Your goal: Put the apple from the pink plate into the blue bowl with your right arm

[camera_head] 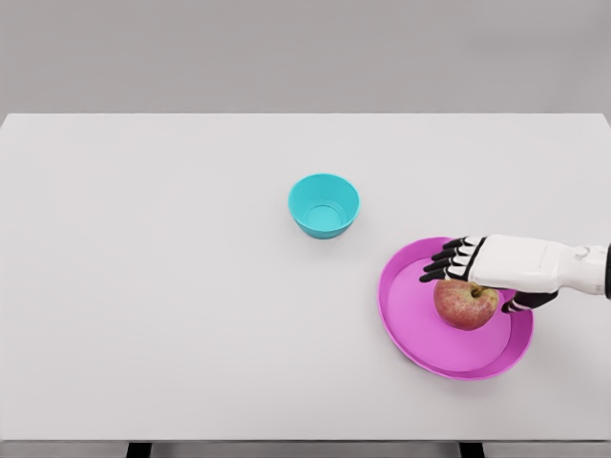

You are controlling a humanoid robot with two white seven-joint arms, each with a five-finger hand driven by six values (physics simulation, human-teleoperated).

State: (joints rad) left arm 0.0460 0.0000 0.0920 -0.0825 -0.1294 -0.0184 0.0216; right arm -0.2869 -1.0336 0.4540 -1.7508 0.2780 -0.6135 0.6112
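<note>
Reaching in from the right edge of the frame, the right hand (487,272) hangs over the apple (465,305), which sits on the pink plate (412,310) in the lower right of the picture. Its white back faces the camera and covers only the top edge of the apple, so most of the fruit is visible. Four dark fingers (447,262) stretch out leftward past the apple, side by side and nearly straight, above the plate's upper left part; the thumb (523,301) shows as a dark tip at the apple's right side. Whether any finger or the palm actually touches the apple cannot be told from this view, since the contact side is underneath the hand; the fingers look extended, not curled round the fruit. The arm is cut off at the right border just past the wrist. The blue bowl (324,205) stands near the middle of the white table (153,286), up and left of the plate and well apart from it; its inside looks bare. Two dark table legs barely show at the bottom edge.
</note>
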